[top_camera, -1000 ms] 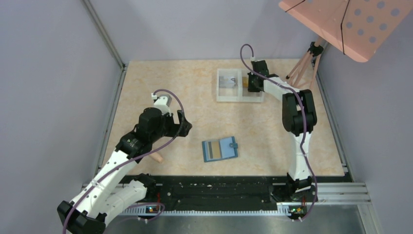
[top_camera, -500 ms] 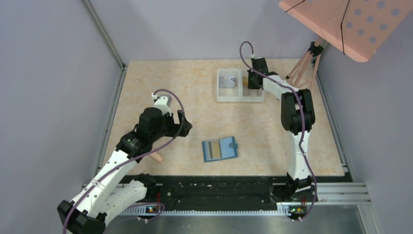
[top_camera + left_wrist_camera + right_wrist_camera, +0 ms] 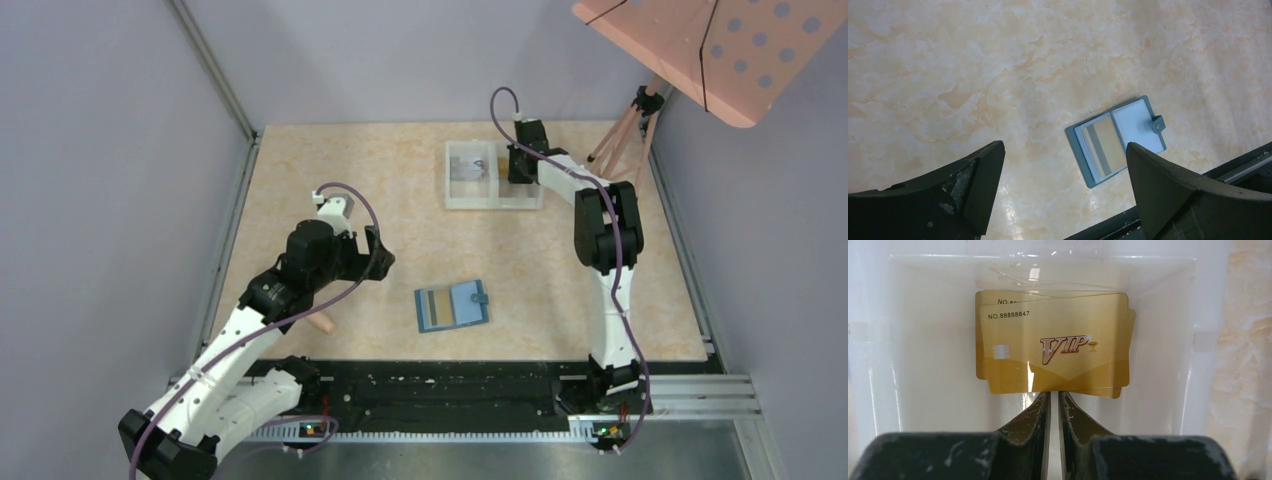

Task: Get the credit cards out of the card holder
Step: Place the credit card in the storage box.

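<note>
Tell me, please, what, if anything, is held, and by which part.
Nothing is held: the left gripper is open and empty; the right gripper, jaws shut, sits beside the credit cards lying in the tray.

The right end effector [image 3: 1054,396] has edged slightly toward the far side of the white tray [image 3: 449,190].

- Top view: fixed high above and behind the arm bases [image 3: 440,395], angled down and forward — far enough off to take in the whole table [image 3: 330,180], wallet [image 3: 452,305] near the front, white tray [image 3: 480,206] at the back.
- Left wrist: well above the table, looking down between its own wide-apart fingers [image 3: 973,180]; same wallet as in the top view.
- Right wrist: very close over the tray's right compartment, looking past its own nearly closed fingers [image 3: 1030,420] at gold cards [image 3: 1058,355] — same tray as in the top view.
</note>
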`<state>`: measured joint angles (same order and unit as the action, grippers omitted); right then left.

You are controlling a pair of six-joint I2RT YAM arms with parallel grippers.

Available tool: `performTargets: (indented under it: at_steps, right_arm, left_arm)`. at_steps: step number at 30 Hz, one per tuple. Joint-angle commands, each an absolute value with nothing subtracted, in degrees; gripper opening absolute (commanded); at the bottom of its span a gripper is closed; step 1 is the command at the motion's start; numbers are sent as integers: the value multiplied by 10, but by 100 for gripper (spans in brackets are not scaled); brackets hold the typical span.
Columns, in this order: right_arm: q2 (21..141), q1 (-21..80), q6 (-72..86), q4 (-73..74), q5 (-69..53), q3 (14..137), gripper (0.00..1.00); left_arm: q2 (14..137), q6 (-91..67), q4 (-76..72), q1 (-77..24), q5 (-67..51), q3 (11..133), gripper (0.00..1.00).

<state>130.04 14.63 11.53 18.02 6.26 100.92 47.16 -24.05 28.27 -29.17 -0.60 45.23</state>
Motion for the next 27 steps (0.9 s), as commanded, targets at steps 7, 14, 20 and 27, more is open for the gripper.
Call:
performTargets:
  at_steps: [7, 14, 20, 27]
  right_arm:
    - [1293, 151, 107, 140, 84, 1031, 11]
    - [1290, 151, 105, 137, 81, 1028, 11]
    - [1273, 151, 110, 157, 62, 1018, 12]
    - [1201, 151, 122, 231, 22, 1013, 15]
  left_arm:
    - [469, -240, 273, -293, -10, 467, 97]
    - [466, -242, 274, -293, -9, 466, 97]
    - [467, -244, 278, -293, -6, 466, 97]
    - [475, -261, 311, -293, 16, 472, 96]
